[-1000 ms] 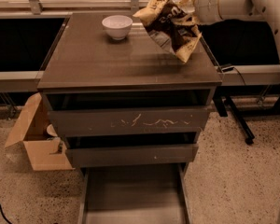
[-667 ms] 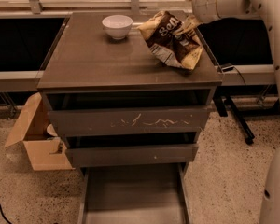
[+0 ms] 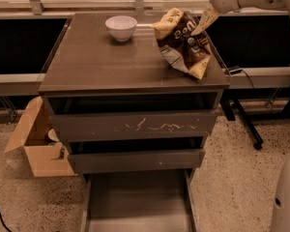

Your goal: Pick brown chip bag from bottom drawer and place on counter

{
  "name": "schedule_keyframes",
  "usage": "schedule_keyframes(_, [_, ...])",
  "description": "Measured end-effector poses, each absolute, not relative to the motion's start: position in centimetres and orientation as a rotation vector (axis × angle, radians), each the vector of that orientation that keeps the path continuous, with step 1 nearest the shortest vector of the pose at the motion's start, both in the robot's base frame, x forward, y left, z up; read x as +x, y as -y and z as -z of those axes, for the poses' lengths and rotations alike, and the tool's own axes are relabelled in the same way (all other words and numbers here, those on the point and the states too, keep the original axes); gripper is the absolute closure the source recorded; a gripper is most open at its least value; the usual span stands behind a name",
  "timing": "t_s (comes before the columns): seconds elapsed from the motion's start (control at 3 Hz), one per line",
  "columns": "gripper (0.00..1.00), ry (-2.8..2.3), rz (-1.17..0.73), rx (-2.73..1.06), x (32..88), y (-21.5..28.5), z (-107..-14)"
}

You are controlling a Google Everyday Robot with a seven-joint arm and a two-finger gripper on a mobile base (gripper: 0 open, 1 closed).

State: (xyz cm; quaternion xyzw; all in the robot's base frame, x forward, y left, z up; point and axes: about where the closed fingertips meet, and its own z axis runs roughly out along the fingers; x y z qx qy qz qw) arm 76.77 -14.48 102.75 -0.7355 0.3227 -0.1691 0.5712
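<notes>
The brown chip bag lies on the counter near its right edge, its cream end pointing to the back. My gripper hangs just above the bag's upper right corner, open and holding nothing. Its arm comes in from the top right. The bottom drawer is pulled out at the foot of the cabinet and shows a bare flat floor.
A white bowl stands at the back middle of the counter. The scratched-front drawer and the one below are nearly closed. An open cardboard box sits on the floor at the left. A white part of my arm is at the lower right.
The bag went from hanging in my gripper above the counter to lying on the counter. My gripper let go and now sits just above the bag's upper right corner.
</notes>
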Motion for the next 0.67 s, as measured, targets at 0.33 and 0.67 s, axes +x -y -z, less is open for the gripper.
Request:
schedule_keyframes(0.33, [0.00, -0.732, 0.416, -1.706, 75.4, 15.0, -104.5])
schedule_keyframes(0.67, [0.00, -0.705, 0.447, -1.678, 73.7, 15.4, -105.8])
